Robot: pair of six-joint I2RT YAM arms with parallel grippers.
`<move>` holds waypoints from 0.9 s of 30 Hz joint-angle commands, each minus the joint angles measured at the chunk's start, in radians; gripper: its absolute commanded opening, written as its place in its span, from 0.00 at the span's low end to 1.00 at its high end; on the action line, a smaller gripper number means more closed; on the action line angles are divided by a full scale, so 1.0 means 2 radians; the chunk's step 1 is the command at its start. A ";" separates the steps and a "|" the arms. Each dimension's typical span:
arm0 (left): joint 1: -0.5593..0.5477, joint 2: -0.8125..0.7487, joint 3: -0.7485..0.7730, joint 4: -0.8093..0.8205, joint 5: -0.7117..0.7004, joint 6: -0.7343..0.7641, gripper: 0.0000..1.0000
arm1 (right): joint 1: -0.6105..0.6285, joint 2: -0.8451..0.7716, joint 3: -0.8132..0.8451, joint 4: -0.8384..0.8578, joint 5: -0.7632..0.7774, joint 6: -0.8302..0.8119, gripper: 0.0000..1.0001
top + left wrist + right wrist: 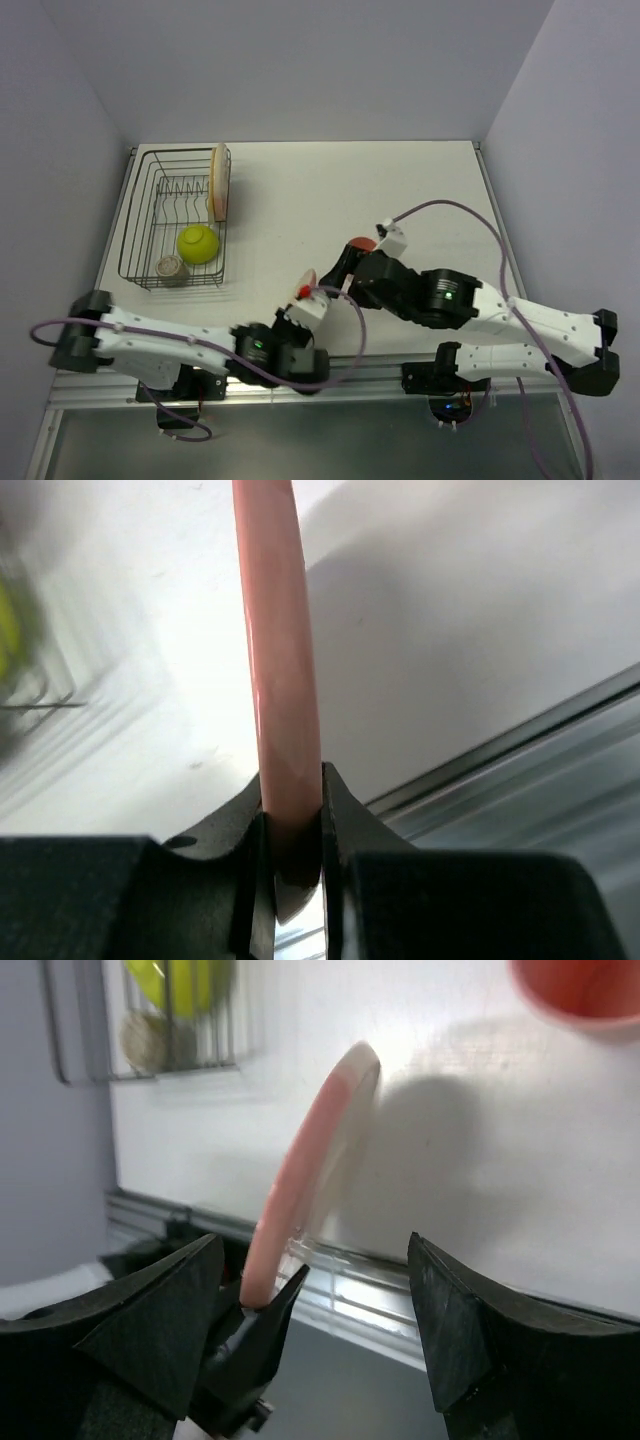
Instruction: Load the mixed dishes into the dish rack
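Note:
My left gripper (292, 810) is shut on the rim of a pink and cream plate (280, 670) and holds it on edge above the table's near middle (309, 277). My right gripper (315, 1270) is open just right of it, and the plate (310, 1170) shows between its fingers without touching them. A salmon-pink cup (362, 243) stands by the right gripper (338, 268). The black wire dish rack (140, 215) holds a cream plate on edge (220, 182), a lime-green bowl (197, 243) and a small grey speckled dish (170, 268).
The rack stands at the table's back left, near the left wall. The metal rail of the table's front edge (380, 370) runs under both arms. A purple cable (450, 207) loops over the right arm.

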 commanded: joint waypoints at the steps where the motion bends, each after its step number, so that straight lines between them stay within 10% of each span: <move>1: 0.075 -0.151 -0.024 0.217 0.050 0.148 0.00 | -0.001 -0.053 0.040 -0.102 0.084 -0.014 0.81; 13: 0.326 -0.162 0.209 0.294 0.159 0.479 0.00 | -0.016 -0.222 0.022 -0.159 0.157 0.012 0.79; 27: 0.594 -0.201 0.099 0.649 0.283 0.637 0.00 | -0.016 -0.192 -0.002 -0.146 0.141 -0.010 0.78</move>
